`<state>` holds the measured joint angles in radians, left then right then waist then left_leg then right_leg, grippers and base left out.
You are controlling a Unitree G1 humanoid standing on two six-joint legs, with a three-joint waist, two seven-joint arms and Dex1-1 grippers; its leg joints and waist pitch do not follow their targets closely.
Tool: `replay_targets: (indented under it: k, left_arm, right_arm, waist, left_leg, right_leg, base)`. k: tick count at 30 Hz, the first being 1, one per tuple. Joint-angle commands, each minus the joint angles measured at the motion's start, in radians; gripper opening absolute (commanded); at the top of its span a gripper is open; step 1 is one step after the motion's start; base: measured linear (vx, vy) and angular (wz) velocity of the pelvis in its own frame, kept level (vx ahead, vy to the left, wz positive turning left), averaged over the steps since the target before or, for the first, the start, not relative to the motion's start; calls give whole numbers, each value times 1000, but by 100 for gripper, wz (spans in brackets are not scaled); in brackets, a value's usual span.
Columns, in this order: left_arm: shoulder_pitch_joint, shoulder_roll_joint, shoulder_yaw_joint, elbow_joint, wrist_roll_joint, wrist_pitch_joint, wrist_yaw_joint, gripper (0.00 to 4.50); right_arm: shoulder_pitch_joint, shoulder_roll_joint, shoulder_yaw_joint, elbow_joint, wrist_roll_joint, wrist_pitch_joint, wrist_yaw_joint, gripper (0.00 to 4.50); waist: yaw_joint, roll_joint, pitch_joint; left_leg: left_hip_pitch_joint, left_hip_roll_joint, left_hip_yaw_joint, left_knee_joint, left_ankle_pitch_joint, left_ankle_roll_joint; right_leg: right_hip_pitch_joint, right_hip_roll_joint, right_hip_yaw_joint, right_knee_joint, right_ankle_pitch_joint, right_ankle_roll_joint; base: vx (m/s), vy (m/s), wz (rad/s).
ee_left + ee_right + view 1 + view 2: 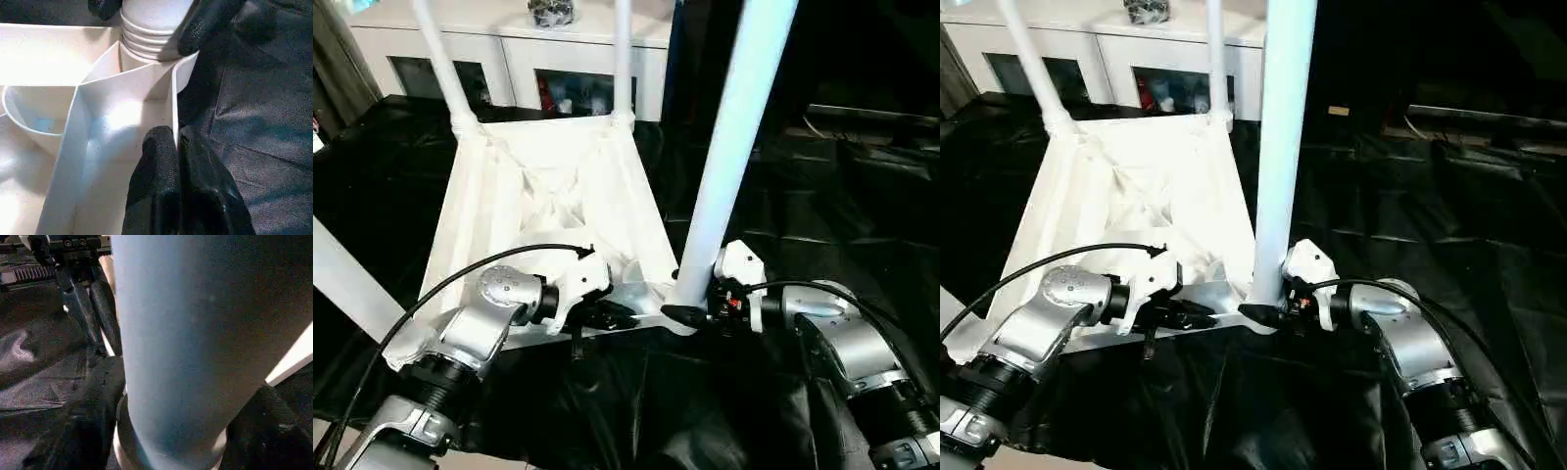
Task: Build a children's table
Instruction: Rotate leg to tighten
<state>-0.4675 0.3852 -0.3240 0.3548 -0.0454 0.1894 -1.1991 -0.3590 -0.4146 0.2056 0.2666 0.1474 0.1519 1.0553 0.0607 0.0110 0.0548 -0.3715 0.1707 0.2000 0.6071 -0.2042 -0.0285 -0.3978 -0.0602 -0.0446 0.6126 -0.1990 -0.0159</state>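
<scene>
- Writing or brands: no legible lettering can be made out on the table parts or the arms.
- Nearest: the left gripper (607,315) sits at the near edge of the tabletop (548,186). The left wrist view has its two black fingers (161,166) pressed together on a thin white rim wall of the ribbed underside, jaws nearly closed on that wall.
- Right gripper (690,315) is at the base of the near right leg (734,137). Its black fingers (210,19) stand on either side of the leg's ribbed flared end, just above the corner socket. Jaws are spread to about the leg's width; whether they press on the leg cannot be told.
- In the right wrist view the leg blocks most of what lies behind it; the left gripper's fingers show beside it.
- Tabletop position: upside down on the black-covered work table (862,196), ribs facing up, its long axis running away from the robot toward the white cabinet (509,49).
- Near right leg stands roughly upright in its socket, leaning slightly to the right in the left eye view; its upper end is cut off by the frame edge.
- Near left leg (342,279) is cut off at the frame edge; its seating is hidden behind the left forearm.
- Far: two legs, far left (440,59) and far right (623,54), rise from the far corner sockets, tops cut off.
- A dark object (551,12) on top of the cabinet cannot be identified.
</scene>
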Motion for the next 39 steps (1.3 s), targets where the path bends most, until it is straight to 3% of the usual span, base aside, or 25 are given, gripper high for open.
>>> replay_targets:
  k: [1,6,9,14,18,23,24,25,27,31,34,39]
  left_arm:
    - [-1,-14,-7,-24,-22,-16,-4,0]
    - [-19,-45,1,3,0,-10,61,0]
    - [-44,-77,13,43,26,1,144,0]
    - [-116,-200,48,133,72,60,390,0]
    - [-144,-268,60,155,86,93,503,0]
    - [-155,-315,47,174,112,73,546,0]
    - [-153,-315,41,173,113,68,535,0]
    - [-150,-312,38,170,113,64,528,0]
    - [-140,-298,29,153,108,59,503,0]
    - [-109,-253,10,111,98,38,414,0]
    - [-90,-226,2,87,88,23,360,0]
    - [-55,-163,-17,40,60,-13,229,0]
  right_arm:
    - [8,-3,25,-13,0,10,15,272]
    - [25,30,15,0,3,25,-26,265]
    - [19,71,-10,28,0,30,-104,264]
    - [-36,222,-96,185,-51,35,-458,264]
    - [-63,297,-119,235,-62,32,-597,264]
    - [-85,375,-113,260,-89,-12,-670,264]
    - [-88,381,-114,263,-89,-22,-666,299]
    - [-88,381,-116,261,-84,-20,-656,334]
    - [-87,375,-118,248,-64,-10,-619,336]
    - [-83,310,-92,213,-69,-18,-536,382]
    - [-76,271,-80,186,-62,-10,-463,409]
    - [-40,145,-31,91,-29,22,-216,409]
  waist:
    - [-2,-10,-66]
    - [-2,-7,-66]
    - [-5,-8,-63]
    - [-17,-8,-60]
    - [-24,-8,-60]
    - [-23,-8,-68]
    - [-24,-8,-67]
    - [-23,-7,-68]
    - [-23,-5,-65]
    - [-26,-6,-64]
    - [-26,-8,-66]
    - [-21,-9,-65]
  left_leg:
    - [14,66,-29,-67,-91,78]
    - [14,66,-28,-66,-85,81]
    - [16,65,-29,-68,-111,69]
    - [19,58,-35,-74,-178,0]
    - [17,57,-32,-72,-171,14]
    - [9,57,-32,-69,-106,46]
    - [9,57,-32,-69,-107,51]
    - [10,57,-32,-68,-110,56]
    - [11,58,-32,-70,-127,60]
    - [10,59,-33,-71,-144,58]
    - [7,59,-32,-69,-122,69]
    - [9,62,-31,-69,-121,87]
  right_leg:
    - [50,-88,50,-60,-76,-261]
    - [49,-86,50,-60,-65,-262]
    - [47,-86,50,-67,-105,-258]
    - [48,-90,48,-84,-279,-216]
    - [42,-86,51,-87,-261,-206]
    - [50,-87,49,-74,-142,-224]
    - [49,-87,49,-75,-137,-227]
    - [50,-88,48,-75,-136,-231]
    - [50,-87,48,-77,-152,-232]
    - [52,-88,48,-79,-176,-227]
    - [53,-88,49,-75,-143,-231]
    - [54,-85,47,-72,-118,-243]
  base:
    - [0,0,0]
    - [0,0,0]
    - [0,0,0]
    - [0,0,0]
    - [0,0,0]
    - [0,0,0]
    - [0,0,0]
    - [0,0,0]
    - [0,0,0]
    - [0,0,0]
    - [0,0,0]
    - [0,0,0]
